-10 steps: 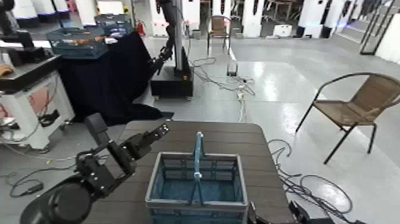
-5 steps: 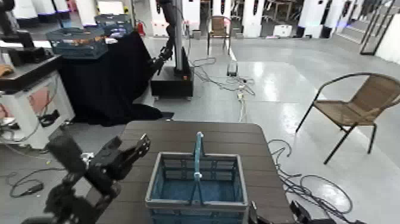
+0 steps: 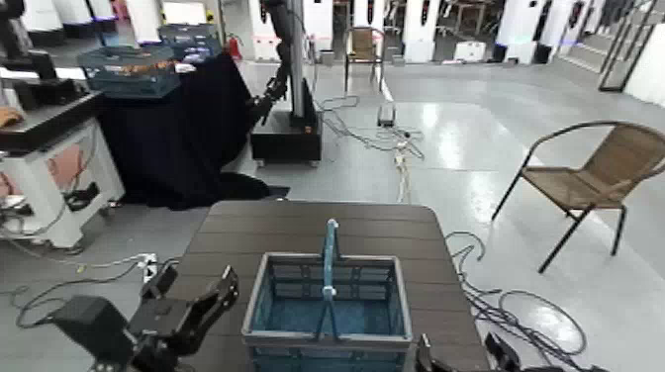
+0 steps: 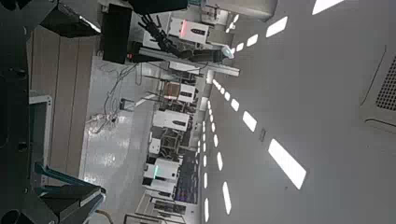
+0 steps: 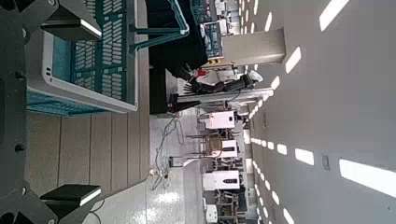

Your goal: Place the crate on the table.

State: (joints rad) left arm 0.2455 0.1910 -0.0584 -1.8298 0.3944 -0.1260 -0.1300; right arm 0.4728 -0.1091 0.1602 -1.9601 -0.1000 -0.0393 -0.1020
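The blue lattice crate [image 3: 327, 309] with a grey rim and upright light-blue handle stands on the near half of the dark brown slatted table [image 3: 317, 226]. My left gripper [image 3: 194, 289] is open and empty. It is over the table's left side, apart from the crate. In the left wrist view my left gripper [image 4: 79, 107] is spread wide, with the table planks [image 4: 65, 84] behind it. My right gripper [image 3: 460, 358] is low at the table's near right corner. In the right wrist view my right gripper [image 5: 89, 112] is open, with the crate [image 5: 93, 56] beside one finger, not touching.
A wicker chair [image 3: 594, 178] stands on the floor at the right. A black-draped table [image 3: 178, 129] with teal crates [image 3: 129, 69] is at the far left, next to a white workbench [image 3: 49, 148]. Another robot's base [image 3: 287, 134] and floor cables [image 3: 396, 139] lie beyond the table.
My left arm has pulled back toward me, still over the table's left side. The crate has not moved.
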